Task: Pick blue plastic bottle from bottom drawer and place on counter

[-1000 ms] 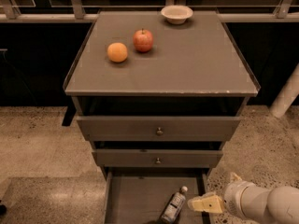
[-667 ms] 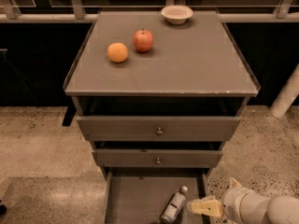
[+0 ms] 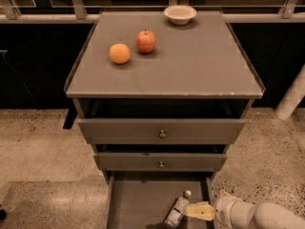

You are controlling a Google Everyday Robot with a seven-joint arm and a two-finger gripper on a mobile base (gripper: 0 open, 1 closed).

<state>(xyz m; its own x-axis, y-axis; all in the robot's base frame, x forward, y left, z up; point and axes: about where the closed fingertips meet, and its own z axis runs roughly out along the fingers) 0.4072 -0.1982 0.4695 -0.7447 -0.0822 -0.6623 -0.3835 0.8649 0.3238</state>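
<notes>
A speckled stone floor [image 3: 38,142] surrounds a grey three-drawer cabinet, with dark glazing and a pale rail [image 3: 47,18] behind it and a white post [image 3: 291,99] at the right edge.

The counter [image 3: 190,66] is the cabinet's flat grey top. It carries a red apple [image 3: 146,41] and an orange [image 3: 119,53] close together on its left half, and a small white bowl [image 3: 180,14] near the back edge. Below it, the top drawer [image 3: 119,130] and the middle drawer [image 3: 124,161], each with a small round knob, stand slightly ajar.

The bottom drawer [image 3: 136,204] is pulled out well past the other two, showing its flat grey floor. The blue plastic bottle [image 3: 176,212] lies on its side on the right part of that floor. Its white cap points up and to the right, toward the cabinet.

The gripper [image 3: 196,211], yellowish at its tip, reaches into the drawer from the lower right on a white arm [image 3: 257,216]. It sits just beside the bottle's right flank, and whether they touch cannot be told. The gripper is apart.
</notes>
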